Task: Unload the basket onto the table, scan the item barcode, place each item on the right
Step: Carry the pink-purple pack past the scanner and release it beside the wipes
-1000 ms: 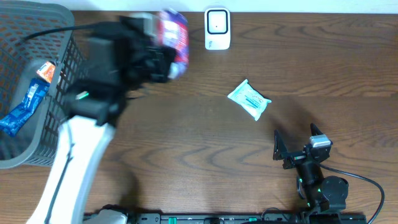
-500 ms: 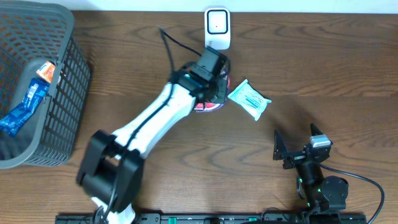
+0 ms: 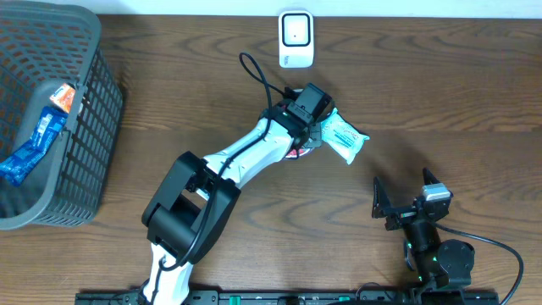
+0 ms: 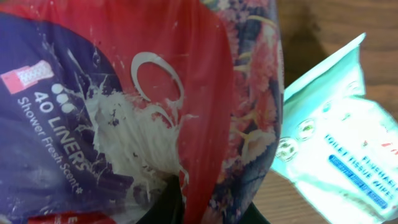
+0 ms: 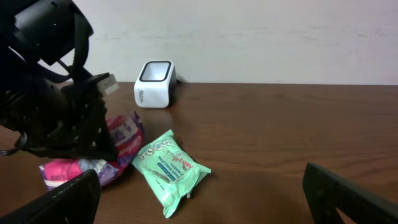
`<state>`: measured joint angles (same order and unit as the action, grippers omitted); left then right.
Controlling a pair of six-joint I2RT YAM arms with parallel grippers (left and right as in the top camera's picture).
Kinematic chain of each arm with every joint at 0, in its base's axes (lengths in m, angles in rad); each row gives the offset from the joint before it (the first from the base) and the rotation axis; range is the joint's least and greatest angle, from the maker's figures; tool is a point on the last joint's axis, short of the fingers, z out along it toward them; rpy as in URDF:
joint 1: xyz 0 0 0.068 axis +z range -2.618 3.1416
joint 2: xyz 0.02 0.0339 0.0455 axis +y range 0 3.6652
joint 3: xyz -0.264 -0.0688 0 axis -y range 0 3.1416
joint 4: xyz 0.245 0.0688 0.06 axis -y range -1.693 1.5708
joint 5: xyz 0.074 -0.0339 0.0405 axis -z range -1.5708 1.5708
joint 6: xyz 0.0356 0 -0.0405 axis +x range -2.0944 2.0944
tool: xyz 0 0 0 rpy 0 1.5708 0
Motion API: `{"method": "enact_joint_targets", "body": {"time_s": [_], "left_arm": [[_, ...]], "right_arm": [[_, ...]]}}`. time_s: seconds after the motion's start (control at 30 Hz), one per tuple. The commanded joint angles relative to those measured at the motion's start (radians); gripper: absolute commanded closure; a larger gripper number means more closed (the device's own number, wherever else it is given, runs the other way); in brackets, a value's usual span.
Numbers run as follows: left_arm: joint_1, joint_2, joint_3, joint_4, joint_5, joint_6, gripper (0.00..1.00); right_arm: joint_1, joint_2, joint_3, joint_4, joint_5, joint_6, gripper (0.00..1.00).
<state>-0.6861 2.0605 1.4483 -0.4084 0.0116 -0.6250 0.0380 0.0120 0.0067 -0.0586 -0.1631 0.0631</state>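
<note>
**Left gripper**: jaws nearly together, pinched on the film of the liner pack. Two dark fingertips show at the bottom of the left wrist view, pressed against the wrapper.

**Liner pack:** soft red, purple and floral-pink wrapper printed "40 LINERS" and "Shower Fresh Scent". It sits low at the table, near the middle, largely hidden under the gripper from overhead. No barcode is visible on the faces shown.

**Wipes pack**: mint-green, flat on the table just to the right of the liner pack. Whether the two touch cannot be told.

**Barcode scanner**: small white unit with a dark-framed window, standing at the far edge of the table, apart from the liner pack and beyond it.

**Cable**: black, looping above the left arm's forearm.

**Right gripper**: jaws spread wide, holding nothing, low at the near right of the table and well apart from both packs.

**Basket**: grey mesh, at the far left corner. It holds a blue packet and an orange-tipped packet.
</note>
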Motion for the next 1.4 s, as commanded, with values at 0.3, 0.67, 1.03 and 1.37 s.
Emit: {"method": "enact_joint_targets", "body": {"time_s": [0.3, 0.67, 1.03, 1.37], "left_arm": [[-0.056, 0.037, 0.008, 0.196, 0.190, -0.016, 0.88], [-0.013, -0.078, 0.056, 0.105, 0.036, 0.152, 0.71], [0.064, -0.117, 0.048, -0.135, -0.117, 0.206, 0.74], [0.029, -0.117, 0.042, -0.121, -0.019, 0.205, 0.54]], "right_arm": [[0.005, -0.005, -0.002, -0.004, 0.001, -0.009, 0.01], [0.005, -0.005, -0.002, -0.004, 0.001, -0.008, 0.01], [0.005, -0.005, -0.002, -0.004, 0.001, -0.009, 0.01], [0.005, -0.005, -0.002, -0.004, 0.001, -0.009, 0.01]]}}
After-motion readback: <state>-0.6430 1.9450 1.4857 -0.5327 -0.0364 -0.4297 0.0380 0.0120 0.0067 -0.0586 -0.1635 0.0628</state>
